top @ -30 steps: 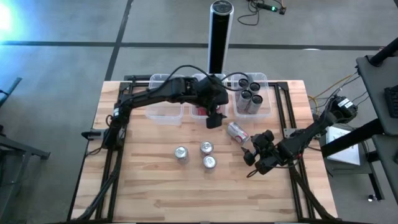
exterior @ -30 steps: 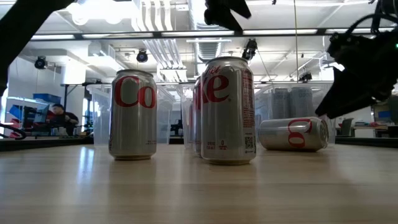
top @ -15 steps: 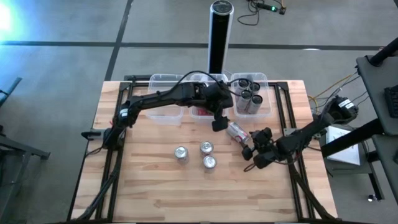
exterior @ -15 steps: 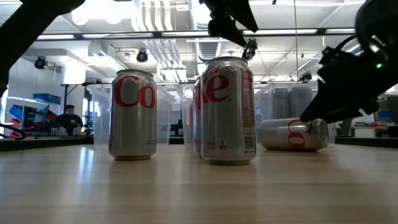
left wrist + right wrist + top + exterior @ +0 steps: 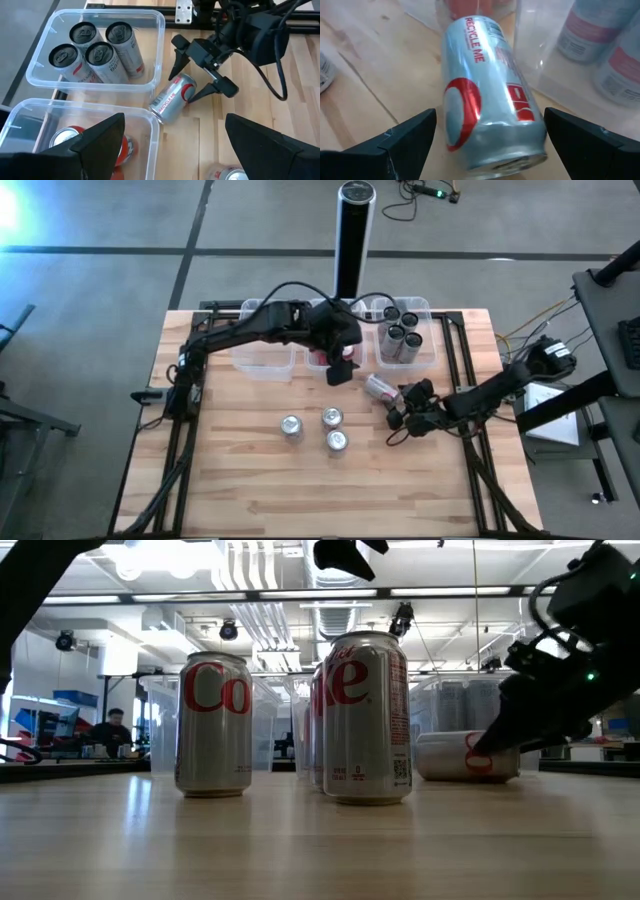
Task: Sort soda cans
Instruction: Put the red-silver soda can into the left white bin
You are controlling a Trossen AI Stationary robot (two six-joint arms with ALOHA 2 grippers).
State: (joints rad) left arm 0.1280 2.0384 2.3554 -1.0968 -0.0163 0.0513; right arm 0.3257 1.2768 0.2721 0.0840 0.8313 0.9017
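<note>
A silver can (image 5: 487, 90) with red lettering lies on its side on the bench (image 5: 250, 480), its top end between the spread fingers of the right hand (image 5: 404, 409), which is wide and grips nothing. Just beyond it stand clear bins: the right bin (image 5: 428, 330) holds four upright silver cans (image 5: 97, 52), the middle bin (image 5: 150, 135) red ones. The left hand (image 5: 340, 370) hovers wide over the middle bin.

- In the low view, the right arm (image 5: 560, 670) covers one end of the fallen silver can (image 5: 455, 755).
- A third upright can (image 5: 316, 730) is mostly hidden behind the front can (image 5: 365, 720).
- In the left wrist view, a table can (image 5: 227, 174) is cut off by the picture's edge.
</note>
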